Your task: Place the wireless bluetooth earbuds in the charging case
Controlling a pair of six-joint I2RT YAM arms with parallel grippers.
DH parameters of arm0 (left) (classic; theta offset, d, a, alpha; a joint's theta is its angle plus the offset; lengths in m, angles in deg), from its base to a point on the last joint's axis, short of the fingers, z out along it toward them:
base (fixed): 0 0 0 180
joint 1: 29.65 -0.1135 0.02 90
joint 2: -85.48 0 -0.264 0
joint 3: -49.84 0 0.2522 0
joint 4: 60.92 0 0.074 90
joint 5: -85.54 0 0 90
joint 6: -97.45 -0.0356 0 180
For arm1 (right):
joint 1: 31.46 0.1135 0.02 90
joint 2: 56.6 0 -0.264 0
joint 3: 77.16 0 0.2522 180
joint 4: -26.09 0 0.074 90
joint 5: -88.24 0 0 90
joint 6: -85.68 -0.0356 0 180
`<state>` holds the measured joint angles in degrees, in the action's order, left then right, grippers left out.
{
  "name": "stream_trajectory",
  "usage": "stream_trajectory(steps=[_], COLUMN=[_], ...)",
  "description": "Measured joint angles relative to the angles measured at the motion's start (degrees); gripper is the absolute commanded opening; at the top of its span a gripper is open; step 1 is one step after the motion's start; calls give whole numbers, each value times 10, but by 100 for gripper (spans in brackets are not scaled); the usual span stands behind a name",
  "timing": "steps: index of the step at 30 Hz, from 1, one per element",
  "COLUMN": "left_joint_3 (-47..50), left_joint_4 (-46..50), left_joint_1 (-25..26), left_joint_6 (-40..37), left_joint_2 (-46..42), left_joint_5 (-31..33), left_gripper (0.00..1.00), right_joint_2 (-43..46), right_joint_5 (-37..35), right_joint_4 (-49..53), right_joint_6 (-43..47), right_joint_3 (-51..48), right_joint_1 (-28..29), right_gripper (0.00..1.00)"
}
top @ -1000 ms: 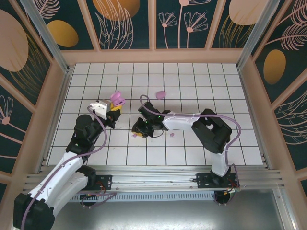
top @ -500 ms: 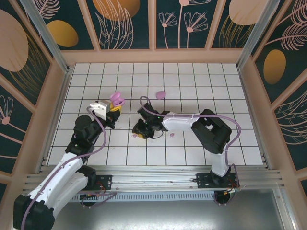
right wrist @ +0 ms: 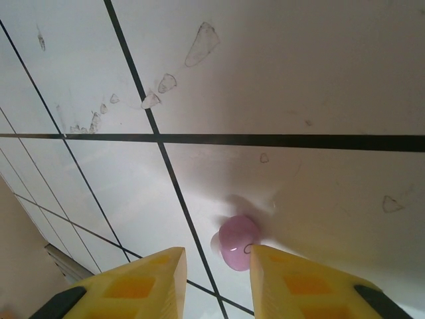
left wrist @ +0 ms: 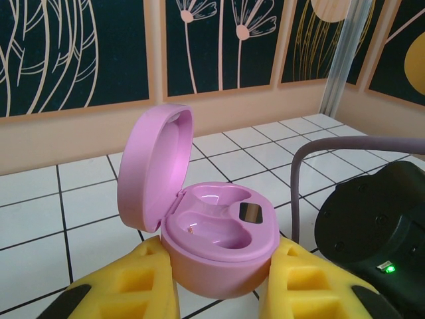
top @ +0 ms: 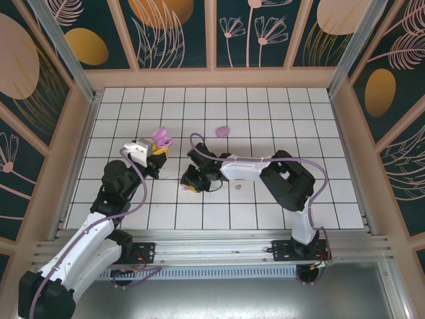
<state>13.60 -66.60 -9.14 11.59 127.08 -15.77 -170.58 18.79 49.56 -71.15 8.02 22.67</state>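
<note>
Earbud (right wrist: 238, 242) pickup: R gripper (right wrist: 214, 266) part-open, empty, target off-centre ahead of jaws; centre over it, lower, pinch gently. L gripper (left wrist: 222, 282) clamped on open charging case (left wrist: 219, 232); hold level.

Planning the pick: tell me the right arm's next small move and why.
Probably ease the right gripper forward a touch before closing. Its fingers stand apart, and the earbud lies on the tile right at their tips, not yet fully between them; the charging case is open and empty.
</note>
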Motion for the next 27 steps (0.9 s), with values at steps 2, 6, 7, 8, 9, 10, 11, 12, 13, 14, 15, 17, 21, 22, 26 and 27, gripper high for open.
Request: stream_trajectory(steps=[2, 6, 7, 8, 9, 10, 11, 12, 13, 14, 15, 17, 21, 22, 26, 27], left_joint_3=[0, 0, 0, 0, 1, 1, 2, 3, 4, 5, 6, 6, 6, 6, 7, 7], left_joint_4=[0, 0, 0, 0, 0, 0, 0, 0, 0, 0, 0, 0, 0, 0, 0, 0], left_joint_1=[0, 0, 0, 0, 0, 0, 0, 0, 0, 0, 0, 0, 0, 0, 0, 0], left_joint_6=[0, 0, 0, 0, 0, 0, 0, 0, 0, 0, 0, 0, 0, 0, 0, 0], left_joint_2=[0, 0, 0, 0, 0, 0, 0, 0, 0, 0, 0, 0, 0, -1, -3, -3], left_joint_5=[0, 0, 0, 0, 0, 0, 0, 0, 0, 0, 0, 0, 0, 0, 0, 0], left_gripper=[7, 7, 7, 7, 7, 7, 7, 7, 7, 7, 7, 7, 7, 7, 7, 7], right_joint_2=[-5, -15, -16, -16, -16, -16, -16, -16, -16, -17, -19, -26, -33, -36, -42, -43], right_joint_5=[1, 1, 1, 0, 0, 0, 0, 0, 0, 0, 0, -1, -2, -2, -6, -8], right_joint_4=[0, 1, 4, 5, 9, 11, 13, 13, 14, 15, 17, 20, 35, 38, 54, 58], right_joint_6=[0, 0, 0, 0, 1, 1, 2, 3, 3, 4, 5, 5, 9, 12, 25, 27], right_joint_3=[5, 7, 7, 7, 9, 12, 13, 15, 16, 17, 20, 26, 42, 46, 56, 58], right_joint_1=[0, 0, 0, 0, 0, 0, 0, 0, 1, 1, 1, 2, 3, 4, 5, 5], right_gripper=[31, 31, 31, 31, 31, 31, 31, 31, 31, 31, 30, 30, 30, 29, 24, 24])
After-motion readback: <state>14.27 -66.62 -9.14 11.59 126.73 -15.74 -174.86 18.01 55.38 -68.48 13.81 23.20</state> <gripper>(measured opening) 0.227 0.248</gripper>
